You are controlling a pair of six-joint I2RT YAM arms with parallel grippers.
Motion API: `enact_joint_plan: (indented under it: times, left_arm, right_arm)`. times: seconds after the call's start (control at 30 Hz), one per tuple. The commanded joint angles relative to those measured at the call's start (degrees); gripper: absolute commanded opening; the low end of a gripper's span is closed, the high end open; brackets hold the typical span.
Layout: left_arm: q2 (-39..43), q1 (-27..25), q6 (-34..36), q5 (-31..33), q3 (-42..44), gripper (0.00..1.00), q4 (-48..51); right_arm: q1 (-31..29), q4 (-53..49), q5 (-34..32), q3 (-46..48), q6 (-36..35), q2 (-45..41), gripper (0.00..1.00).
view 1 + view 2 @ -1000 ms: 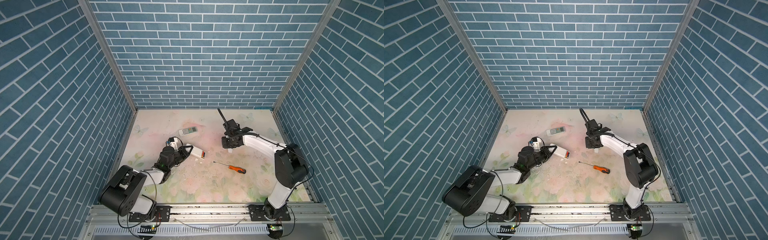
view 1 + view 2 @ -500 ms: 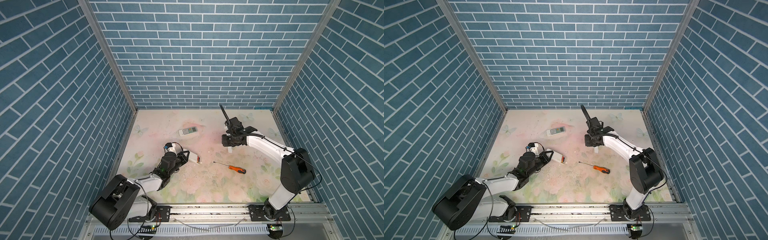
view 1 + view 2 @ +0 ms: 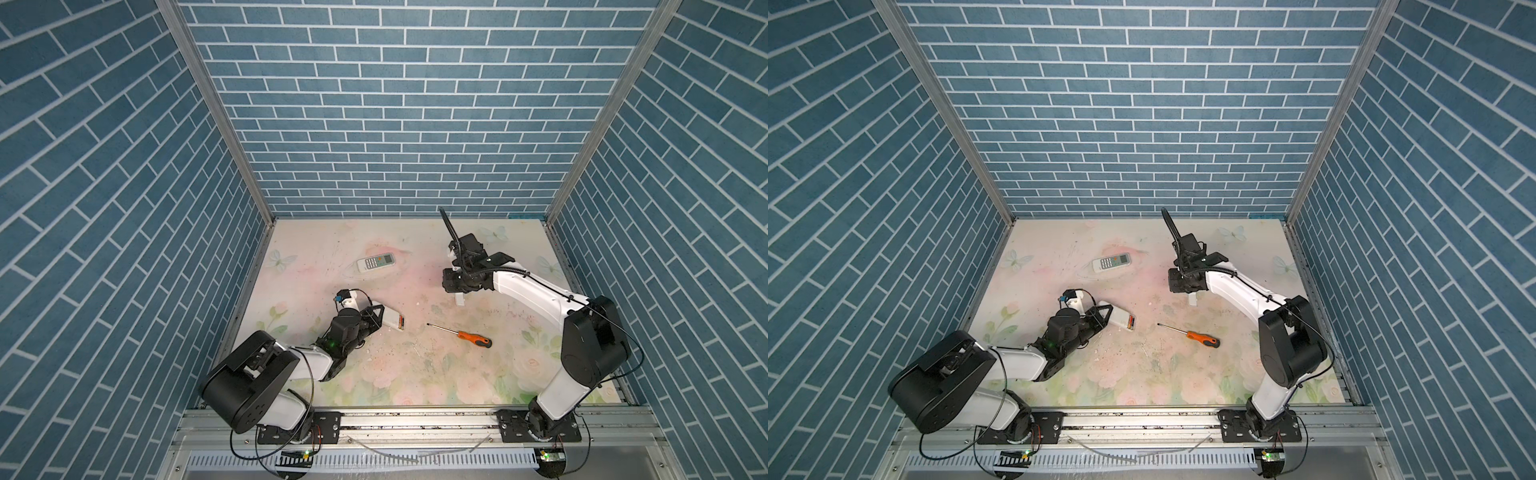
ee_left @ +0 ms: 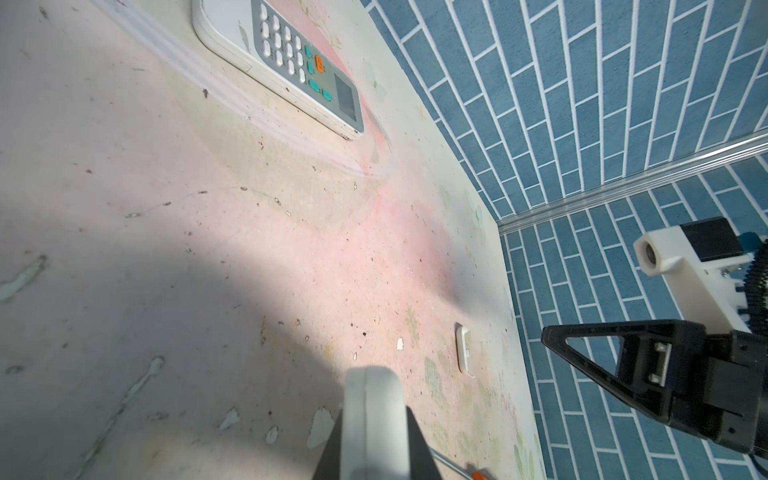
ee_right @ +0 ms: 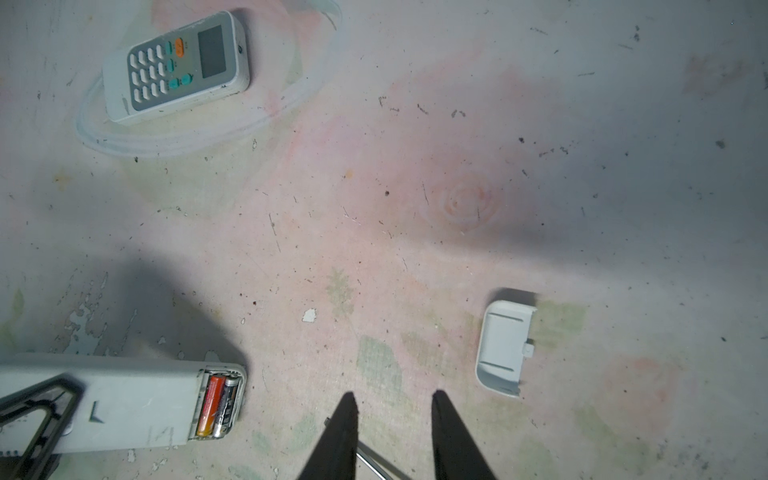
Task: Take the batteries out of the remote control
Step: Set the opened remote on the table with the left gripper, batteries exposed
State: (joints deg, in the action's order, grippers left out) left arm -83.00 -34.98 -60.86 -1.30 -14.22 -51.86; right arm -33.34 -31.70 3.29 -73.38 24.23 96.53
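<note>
**Watching for a slip**

We see the left gripper [image 3: 380, 314] clamped on the remote control [image 5: 137, 409], with two batteries [image 5: 218, 405], orange and black, exposed in its open back. Rightward, the right gripper [image 5: 392, 401] hangs empty, jaws parted, near the loose cover [image 5: 505, 347]. We judge a prying push could twist the remote free, or roll a battery away.

Now the left arm [image 3: 307, 361] lies low at near left, left gripper [image 3: 379, 312] clamped tight, while the right arm [image 3: 528, 291] reaches far, right gripper [image 5: 394, 400] hovering, jaws parted.
</note>
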Motion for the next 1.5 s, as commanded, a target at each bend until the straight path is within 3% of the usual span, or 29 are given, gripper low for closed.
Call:
enact_joint_plan:
  times: [0.0, 0.3, 0.8, 0.97, 1.3, 1.47]
  left_arm:
    - [-1.1, -0.5, 0.3, 1.0, 0.2, 0.19, -0.7]
    - [-2.5, -0.5, -0.2, 0.8, 1.8, 0.31, -2.5]
    - [-2.4, -0.5, 0.0, 0.8, 4.5, 0.44, -1.9]
    - [0.4, -0.5, 0.7, 1.2, 4.5, 0.47, 3.9]
    - [11.8, -0.5, 4.5, 4.9, 1.5, 0.57, 27.3]
    - [11.2, -0.4, 5.1, 4.2, 0.4, 0.58, 30.5]
  right_arm:
    - [-0.2, 0.0, 0.3, -1.5, 1.4, -0.9, 0.32]
    - [-0.2, 0.1, 0.5, -1.5, 1.6, -0.7, 0.32]
    - [-0.9, -0.1, 0.8, -1.9, 2.0, -0.8, 0.32]
    - [-1.3, -0.3, 0.8, -2.3, 2.0, -0.8, 0.32]
    - [-1.9, -0.3, 0.6, -2.4, 2.1, -1.1, 0.32]
    - [-2.1, -0.4, 0.8, -2.7, 2.0, -0.9, 0.32]
